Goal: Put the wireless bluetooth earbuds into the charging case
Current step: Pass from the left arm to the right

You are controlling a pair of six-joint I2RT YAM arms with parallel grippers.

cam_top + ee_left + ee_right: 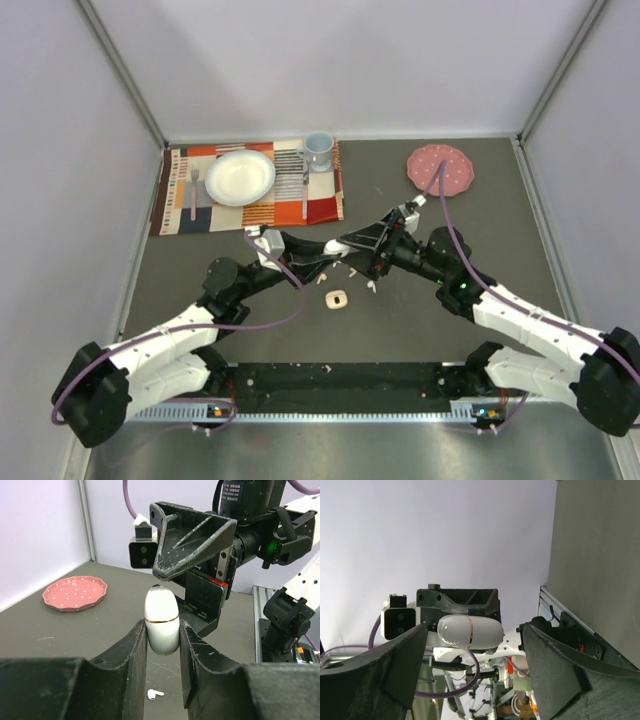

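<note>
Pinching the closed charging case by its lower half at frame centre with my left fingers, I am holding my right fingers spread beside its lid, judging that light, slippery shell best gripped above the seam, an earbud lying on the bench below.
</note>
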